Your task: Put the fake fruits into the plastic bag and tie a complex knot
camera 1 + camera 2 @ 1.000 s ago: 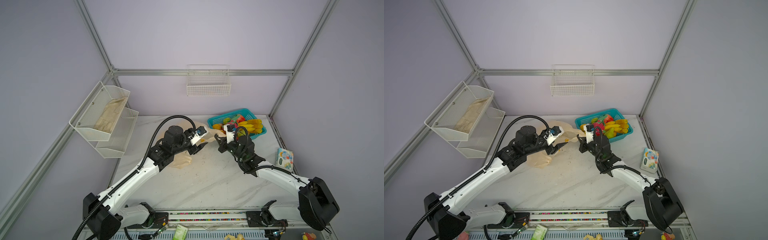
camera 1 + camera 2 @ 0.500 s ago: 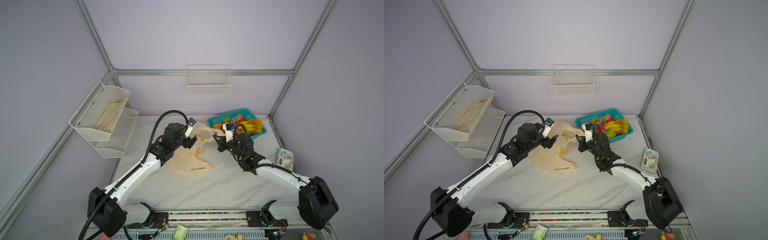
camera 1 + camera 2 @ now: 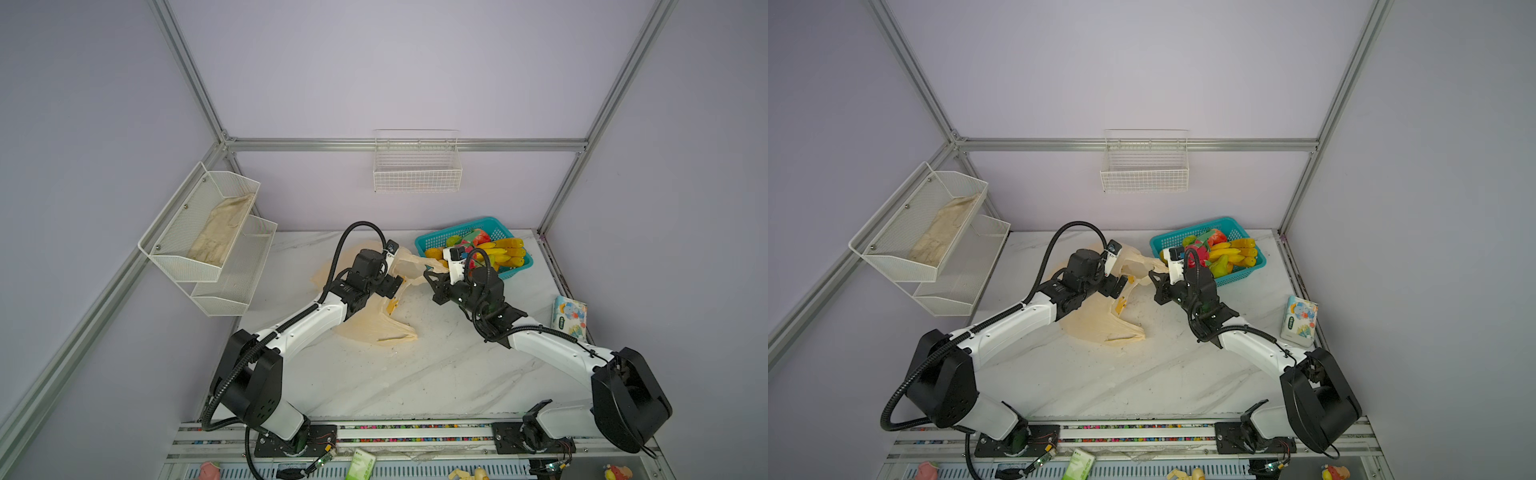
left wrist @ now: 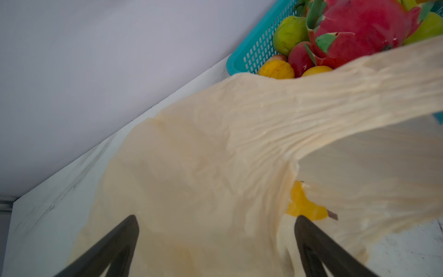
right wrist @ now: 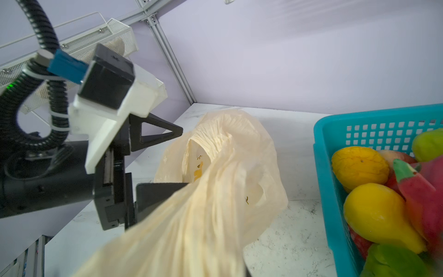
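The cream plastic bag [image 3: 376,326] lies crumpled mid-table in both top views, one handle strip pulled up to the right. My right gripper [image 3: 432,275] is shut on that strip; in the right wrist view the strip [image 5: 191,227] covers its fingers. My left gripper [image 3: 392,286] stands open just left of it, its fingers [image 4: 119,242] wide apart over the bag film [image 4: 203,156] and gripping nothing. The fake fruits [image 3: 498,251] fill the teal basket [image 3: 457,228], the pink dragon fruit [image 4: 359,31] on top. No knot shows.
A tissue pack [image 3: 569,318] stands by the right table edge. A white two-tier wire shelf [image 3: 208,232] with a cloth hangs on the left wall. A wire basket [image 3: 417,166] hangs on the back wall. The teal basket [image 5: 323,167] sits close beside the lifted strip.
My left gripper has opened wide and let go of the bag. The bag, bunched under the left arm before, now lies spread between the grippers. The right gripper keeps its hold.
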### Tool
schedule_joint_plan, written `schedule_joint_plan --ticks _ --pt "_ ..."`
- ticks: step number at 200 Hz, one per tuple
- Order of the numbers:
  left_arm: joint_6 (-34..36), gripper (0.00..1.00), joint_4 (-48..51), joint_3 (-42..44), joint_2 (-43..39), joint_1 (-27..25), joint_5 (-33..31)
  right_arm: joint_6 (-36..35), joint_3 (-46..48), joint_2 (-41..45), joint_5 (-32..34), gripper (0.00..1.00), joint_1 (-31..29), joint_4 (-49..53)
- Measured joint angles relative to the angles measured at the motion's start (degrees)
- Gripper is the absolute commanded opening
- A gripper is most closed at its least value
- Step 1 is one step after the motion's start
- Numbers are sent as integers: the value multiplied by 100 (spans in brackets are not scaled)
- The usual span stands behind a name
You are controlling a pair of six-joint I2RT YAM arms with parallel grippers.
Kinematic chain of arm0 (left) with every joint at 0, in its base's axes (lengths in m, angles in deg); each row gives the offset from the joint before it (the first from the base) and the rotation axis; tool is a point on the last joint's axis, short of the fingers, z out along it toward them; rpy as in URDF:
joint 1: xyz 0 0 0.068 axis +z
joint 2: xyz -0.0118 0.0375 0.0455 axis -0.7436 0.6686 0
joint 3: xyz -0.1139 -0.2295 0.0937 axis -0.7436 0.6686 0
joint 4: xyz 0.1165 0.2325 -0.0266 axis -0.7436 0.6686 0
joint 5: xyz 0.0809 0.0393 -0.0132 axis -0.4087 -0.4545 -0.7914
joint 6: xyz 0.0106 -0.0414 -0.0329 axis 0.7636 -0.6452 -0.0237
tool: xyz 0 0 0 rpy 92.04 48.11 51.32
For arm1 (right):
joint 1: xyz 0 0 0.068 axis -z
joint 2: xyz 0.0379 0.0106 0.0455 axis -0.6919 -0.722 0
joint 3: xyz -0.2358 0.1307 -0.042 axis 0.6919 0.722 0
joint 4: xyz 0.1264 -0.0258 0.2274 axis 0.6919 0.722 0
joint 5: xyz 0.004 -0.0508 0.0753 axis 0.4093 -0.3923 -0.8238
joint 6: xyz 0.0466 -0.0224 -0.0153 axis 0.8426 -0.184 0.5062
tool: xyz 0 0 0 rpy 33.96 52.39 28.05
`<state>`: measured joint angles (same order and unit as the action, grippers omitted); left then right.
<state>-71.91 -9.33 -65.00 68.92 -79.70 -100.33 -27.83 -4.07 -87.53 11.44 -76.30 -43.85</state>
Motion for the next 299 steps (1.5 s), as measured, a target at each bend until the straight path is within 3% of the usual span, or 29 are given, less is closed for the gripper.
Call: schedule_joint_plan --ticks 46,63,91,130,160,192,223,262,299 --pt "-247 75 -61 11 372 -2 -820 146 -4 -2 448 0 0 168" --pt "-295 63 -105 15 350 -2 -1036 205 -96 -94 549 0 0 232" --pt "-391 31 -170 17 337 -2 -1169 227 -264 -299 608 0 0 282" --pt "-313 0 -15 11 337 7 -1158 175 -352 -310 756 0 0 378" --pt "-494 0 409 0 295 94 -673 -17 -841 -546 1163 0 -2 693" --pt "-1370 0 929 -28 -31 509 452 -286 -1720 -1241 1794 32 11 1187" --pt "-2253 0 1384 -490 -131 916 1233 -461 -1674 -1335 1803 51 26 1379" --pt "-3189 0 1707 -844 -131 1154 2085 -667 -658 -498 1130 76 35 1309" --pt "-3829 0 1886 -844 -129 1517 2865 -726 389 846 745 87 52 1331"
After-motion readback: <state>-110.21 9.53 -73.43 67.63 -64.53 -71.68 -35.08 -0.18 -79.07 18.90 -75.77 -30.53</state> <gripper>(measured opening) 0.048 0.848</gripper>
